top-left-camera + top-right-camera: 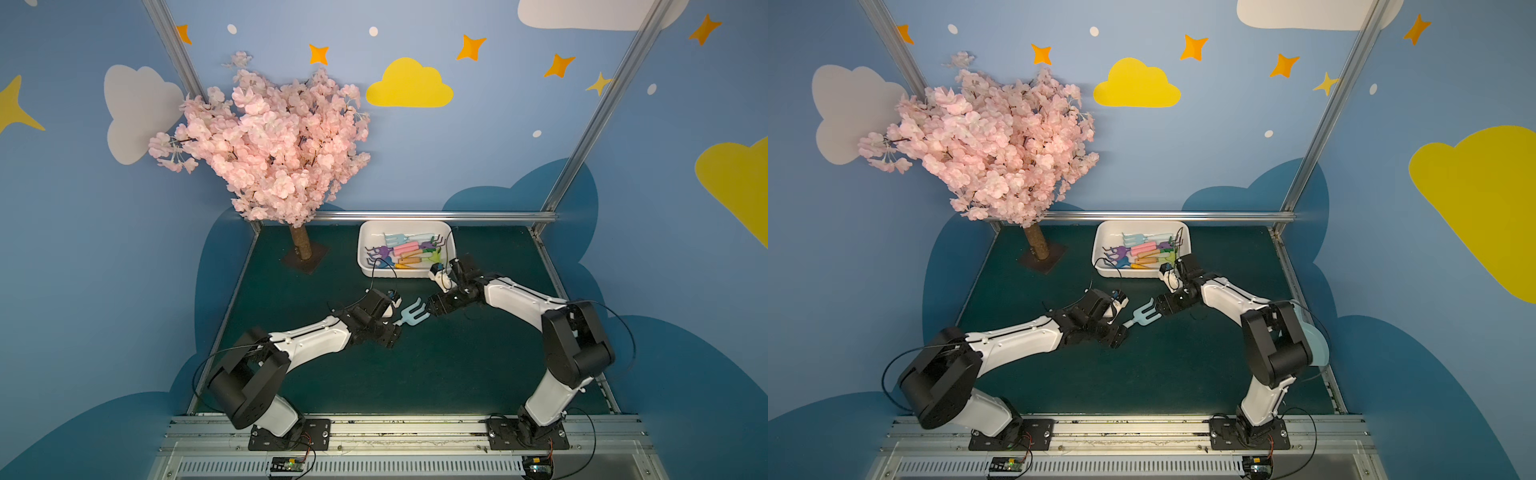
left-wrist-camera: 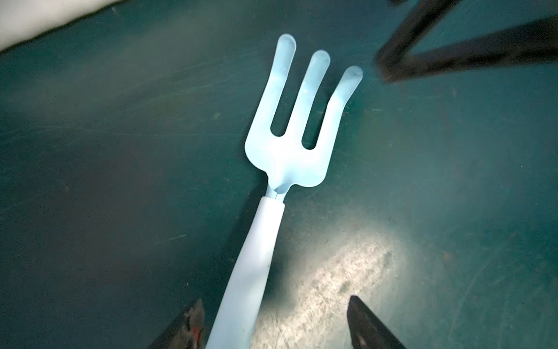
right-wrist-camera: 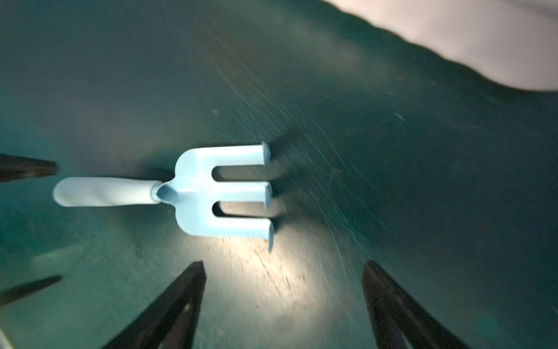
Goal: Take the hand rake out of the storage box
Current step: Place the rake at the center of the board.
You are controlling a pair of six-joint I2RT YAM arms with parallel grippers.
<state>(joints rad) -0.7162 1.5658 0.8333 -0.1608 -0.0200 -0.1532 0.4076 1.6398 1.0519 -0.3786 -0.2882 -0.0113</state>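
A light blue hand rake [image 1: 411,314] [image 1: 1144,316] lies flat on the green mat, outside the white storage box [image 1: 361,249] [image 1: 1098,245]. My left gripper [image 1: 397,326] [image 2: 274,302] is open around the rake's pale handle [image 2: 256,256], which sits nearer one finger with a gap on the other side. My right gripper [image 1: 432,309] [image 3: 283,264] is open just beside the tines [image 3: 241,193], with only mat between its fingers. In the left wrist view the right gripper's fingers [image 2: 422,54] show beyond the tines.
Several other coloured rakes [image 1: 409,251] lie in the storage box. A pink blossom tree [image 1: 266,145] on a square base [image 1: 305,257] stands at the back left. A pale blue scoop [image 1: 1316,345] sits behind the right arm by the mat's right edge.
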